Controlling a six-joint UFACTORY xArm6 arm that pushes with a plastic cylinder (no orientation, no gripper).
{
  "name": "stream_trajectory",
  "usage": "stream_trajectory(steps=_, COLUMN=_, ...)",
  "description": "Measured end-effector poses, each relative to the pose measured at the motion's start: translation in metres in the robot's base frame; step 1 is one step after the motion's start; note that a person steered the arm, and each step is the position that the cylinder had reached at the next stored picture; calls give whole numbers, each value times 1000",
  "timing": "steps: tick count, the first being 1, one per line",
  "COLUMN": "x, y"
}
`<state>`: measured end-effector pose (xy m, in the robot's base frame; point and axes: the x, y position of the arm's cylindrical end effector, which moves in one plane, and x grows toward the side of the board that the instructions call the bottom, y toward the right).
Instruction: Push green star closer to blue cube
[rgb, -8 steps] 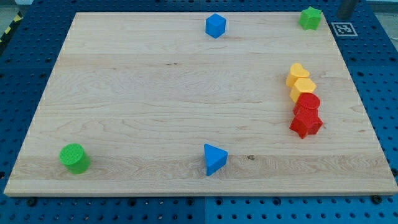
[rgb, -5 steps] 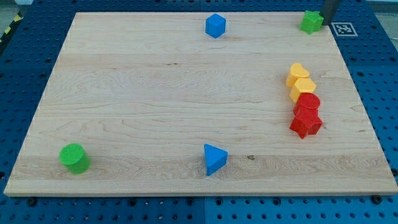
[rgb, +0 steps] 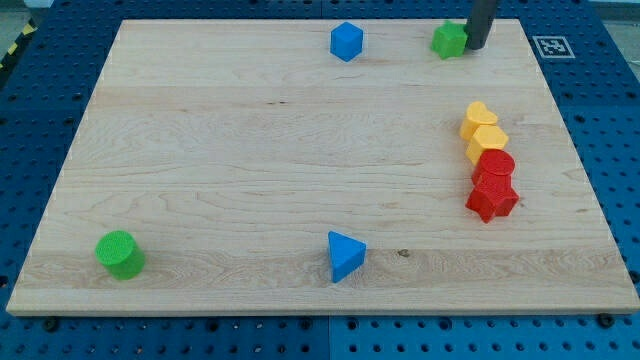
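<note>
The green star (rgb: 449, 40) lies near the top edge of the wooden board (rgb: 250, 150), right of centre. The blue cube (rgb: 346, 41) sits to its left along the same top edge, about a hundred pixels away. My tip (rgb: 475, 46) is at the star's right side, touching it or nearly so. The dark rod rises out of the view's top.
Two yellow blocks (rgb: 483, 130) and two red blocks (rgb: 492, 183), the lower a star, form a column at the right. A blue triangular block (rgb: 345, 255) sits at bottom centre. A green cylinder (rgb: 120, 253) sits at bottom left.
My tip has moved left along the top edge from the board's top right corner. The green star has slid left with it, toward the blue cube.
</note>
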<state>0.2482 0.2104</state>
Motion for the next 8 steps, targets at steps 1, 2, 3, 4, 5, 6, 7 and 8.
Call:
stream_trajectory(steps=1, x=0, y=0)
stream_trajectory(steps=2, x=0, y=-11)
stream_trajectory(steps=3, x=0, y=-34)
stream_trajectory(steps=4, x=0, y=-55)
stream_trajectory(steps=5, x=0, y=-65)
stream_trajectory(steps=6, x=0, y=-80)
stream_trajectory(steps=7, x=0, y=-94)
stream_trajectory(steps=8, x=0, y=-109)
